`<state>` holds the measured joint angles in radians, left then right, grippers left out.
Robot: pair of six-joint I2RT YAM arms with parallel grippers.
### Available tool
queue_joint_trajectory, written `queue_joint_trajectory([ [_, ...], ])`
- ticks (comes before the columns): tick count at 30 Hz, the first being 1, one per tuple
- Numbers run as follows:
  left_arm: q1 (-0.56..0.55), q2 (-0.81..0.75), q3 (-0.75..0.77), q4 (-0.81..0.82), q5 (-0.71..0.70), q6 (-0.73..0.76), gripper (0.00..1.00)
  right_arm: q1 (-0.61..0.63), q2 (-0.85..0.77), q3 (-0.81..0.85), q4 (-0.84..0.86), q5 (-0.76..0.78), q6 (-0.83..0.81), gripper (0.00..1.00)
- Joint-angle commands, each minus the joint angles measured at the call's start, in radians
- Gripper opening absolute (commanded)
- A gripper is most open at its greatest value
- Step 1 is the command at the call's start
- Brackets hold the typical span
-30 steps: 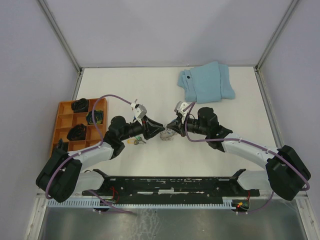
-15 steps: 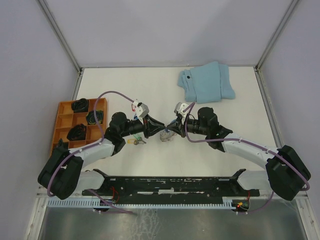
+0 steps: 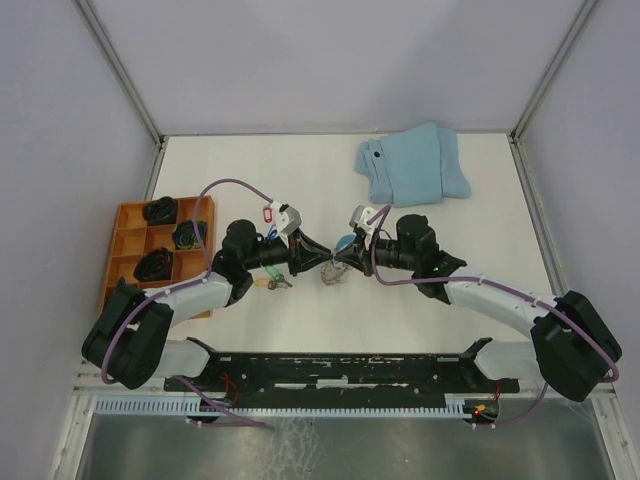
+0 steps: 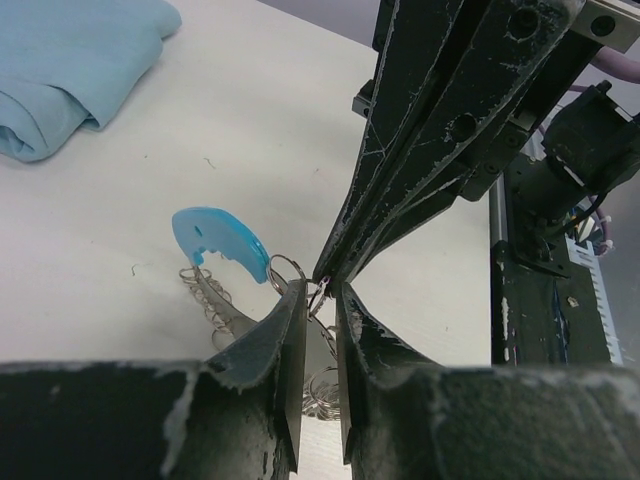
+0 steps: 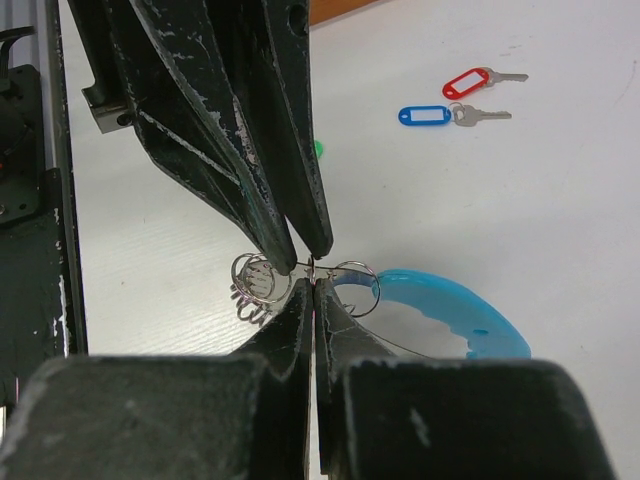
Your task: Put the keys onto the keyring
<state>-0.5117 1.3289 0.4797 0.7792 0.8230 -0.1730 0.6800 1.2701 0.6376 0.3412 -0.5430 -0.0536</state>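
Note:
The keyring is a thin grey wire loop with small metal rings and a bright blue curved section [image 5: 450, 305] [image 4: 220, 235] [image 3: 345, 241]. It hangs just above the table's middle. My right gripper [image 5: 314, 283] [image 3: 338, 262] is shut on the wire. My left gripper [image 4: 320, 290] [image 3: 318, 262] meets it tip to tip. Its jaws stand a narrow gap apart, with the wire and a small ring at their tips. A red-tagged key [image 5: 465, 82] and a blue-tagged key [image 5: 425, 116] lie on the table. Two more keys [image 3: 270, 283] lie under the left arm.
A folded light-blue cloth [image 3: 415, 165] [image 4: 70, 60] lies at the back right. An orange compartment tray [image 3: 125, 215] holding dark items stands at the left edge. The black rail of the arm bases [image 3: 330, 370] runs along the near edge.
The left gripper's jaws have narrowed around the wire and its wrist has edged toward the right gripper. The blue section now shows above the right fingers. The right gripper stays shut.

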Motion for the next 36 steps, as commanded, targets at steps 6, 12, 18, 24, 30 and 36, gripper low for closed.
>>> queue_joint_trajectory([
  [6, 0.053, -0.016, -0.026, 0.139, 0.065, -0.069, 0.29, -0.013, -0.064, -0.032, 0.170, -0.018, 0.046, 0.01],
  [12, 0.055, -0.013, -0.022, 0.137, 0.073, -0.073, 0.32, -0.017, -0.053, -0.026, 0.196, -0.063, 0.065, 0.01],
  [18, 0.055, 0.005, -0.014, 0.137, 0.085, -0.075, 0.32, -0.017, -0.052, -0.026, 0.204, -0.084, 0.073, 0.01],
  [24, 0.056, 0.017, -0.008, 0.174, 0.137, -0.111, 0.31, -0.018, -0.037, -0.018, 0.196, -0.103, 0.069, 0.01],
  [30, 0.055, 0.033, -0.001, 0.189, 0.172, -0.129, 0.29, -0.019, -0.022, -0.009, 0.196, -0.126, 0.078, 0.01],
  [36, 0.053, 0.068, 0.010, 0.226, 0.208, -0.171, 0.23, -0.019, -0.010, -0.003, 0.194, -0.140, 0.086, 0.01],
])
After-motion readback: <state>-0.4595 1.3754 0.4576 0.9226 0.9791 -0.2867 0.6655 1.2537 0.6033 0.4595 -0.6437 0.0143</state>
